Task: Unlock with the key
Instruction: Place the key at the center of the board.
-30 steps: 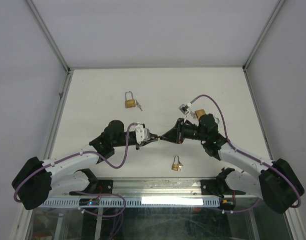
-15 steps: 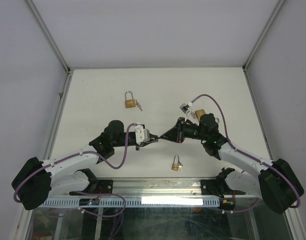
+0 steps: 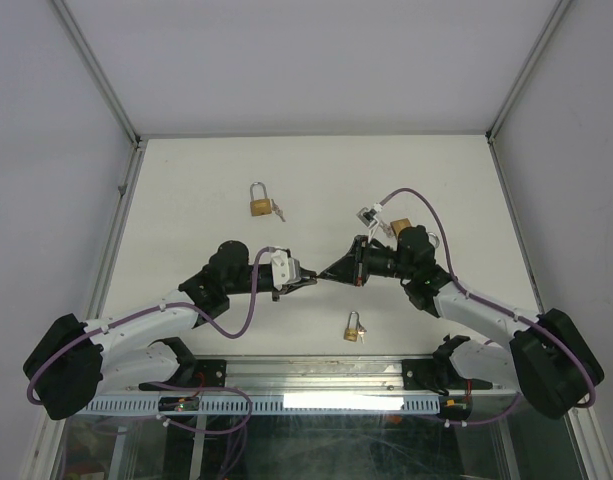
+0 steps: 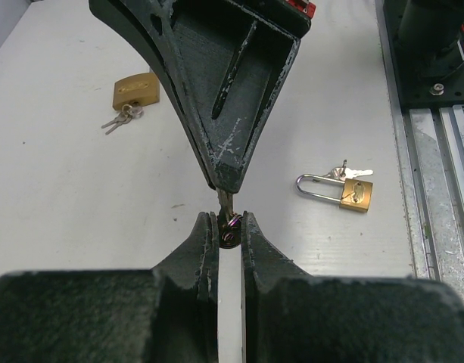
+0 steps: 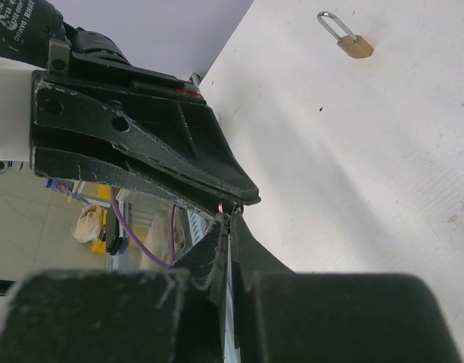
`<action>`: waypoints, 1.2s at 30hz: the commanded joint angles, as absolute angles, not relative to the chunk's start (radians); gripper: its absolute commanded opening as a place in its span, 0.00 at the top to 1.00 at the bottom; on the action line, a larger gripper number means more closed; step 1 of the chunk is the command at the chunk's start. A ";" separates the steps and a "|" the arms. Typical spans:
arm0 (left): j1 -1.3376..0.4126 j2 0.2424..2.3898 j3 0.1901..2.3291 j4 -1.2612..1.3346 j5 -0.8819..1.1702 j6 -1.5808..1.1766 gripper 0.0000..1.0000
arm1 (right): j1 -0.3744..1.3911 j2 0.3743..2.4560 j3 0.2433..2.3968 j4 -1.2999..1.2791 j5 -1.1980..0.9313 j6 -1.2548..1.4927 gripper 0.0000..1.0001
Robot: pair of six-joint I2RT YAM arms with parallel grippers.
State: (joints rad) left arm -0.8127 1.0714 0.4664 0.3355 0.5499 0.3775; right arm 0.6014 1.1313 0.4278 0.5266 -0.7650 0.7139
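Note:
My two grippers meet tip to tip above the middle of the table. In the left wrist view, the left gripper (image 4: 230, 221) is shut on a small key ring (image 4: 231, 231). The key (image 4: 225, 201) sticks up from the ring into the tip of my right gripper (image 4: 225, 180), which is shut on it. The right wrist view shows the right gripper (image 5: 232, 221) pinched under the left gripper's tip (image 5: 245, 193). A brass padlock (image 4: 356, 193) with spare keys lies near the front edge. Another padlock (image 3: 259, 205) lies at the far left. The right arm partly hides a third padlock (image 3: 402, 227).
The table is white, with side rails (image 3: 116, 220) and a metal rail (image 4: 436, 189) along the near edge. A purple cable (image 3: 426, 205) loops over the right arm. Loose keys (image 4: 123, 116) lie beside the padlock at the far right.
The right gripper's jaws have closed fully on the key. The right arm has shifted very slightly. The left arm and the padlocks have not moved.

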 commanded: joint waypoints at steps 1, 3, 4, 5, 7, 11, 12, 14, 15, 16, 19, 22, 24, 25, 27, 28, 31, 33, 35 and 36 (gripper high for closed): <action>-0.827 1.058 0.463 0.404 0.548 0.368 1.00 | 0.603 1.132 0.449 0.594 -0.803 0.727 1.00; -0.827 1.060 0.454 0.404 0.544 0.368 0.87 | 0.602 1.126 0.449 0.579 -0.789 0.720 1.00; -0.827 1.059 0.448 0.404 0.545 0.372 0.70 | 0.600 1.120 0.450 0.562 -0.774 0.712 1.00; -0.827 1.058 0.442 0.401 0.545 0.380 0.55 | 0.598 1.113 0.450 0.527 -0.753 0.699 1.00; -0.828 1.052 0.428 0.390 0.539 0.403 0.29 | 0.595 1.097 0.459 0.446 -0.698 0.661 1.00; -0.827 1.028 0.408 0.330 0.507 0.430 0.16 | 0.596 1.074 0.497 0.263 -0.583 0.572 1.00; -0.827 1.021 0.403 0.318 0.502 0.431 0.15 | 0.599 1.076 0.505 0.238 -0.558 0.557 1.00; -0.828 1.009 0.391 0.306 0.488 0.430 0.13 | 0.621 1.098 0.537 0.153 -0.468 0.512 1.00; -0.827 1.005 0.384 0.306 0.479 0.430 0.12 | 0.642 1.117 0.566 0.091 -0.397 0.470 1.00; -0.827 1.000 0.377 0.306 0.470 0.431 0.11 | 0.674 1.146 0.600 0.024 -0.317 0.428 1.00; -0.827 0.989 0.366 0.309 0.457 0.437 0.10 | 0.785 1.262 0.740 -0.154 -0.057 0.293 1.00; -0.827 0.978 0.361 0.308 0.447 0.438 0.10 | 0.812 1.377 0.817 -0.222 0.024 0.241 1.00; -0.828 0.969 0.355 0.305 0.438 0.444 0.10 | 0.835 1.438 0.858 -0.248 0.088 0.218 1.00; -0.827 0.965 0.354 0.303 0.432 0.451 0.10 | 0.846 1.462 0.876 -0.257 0.111 0.210 1.00; -0.827 0.957 0.349 0.299 0.422 0.456 0.10 | 0.861 1.504 0.909 -0.269 0.107 0.202 1.00; -0.828 0.954 0.347 0.296 0.421 0.459 0.10 | 0.864 1.519 0.919 -0.267 0.089 0.200 0.99; -0.827 0.945 0.341 0.290 0.416 0.459 0.09 | 0.864 1.540 0.927 -0.268 0.037 0.199 0.89; -0.827 0.942 0.338 0.291 0.414 0.462 0.09 | 0.864 1.534 0.923 -0.268 0.026 0.199 0.84; -0.826 0.942 0.334 0.294 0.415 0.462 0.09 | 0.862 1.518 0.918 -0.259 -0.004 0.193 0.80; -0.826 0.942 0.332 0.298 0.416 0.461 0.09 | 0.862 1.504 0.913 -0.248 -0.028 0.193 0.79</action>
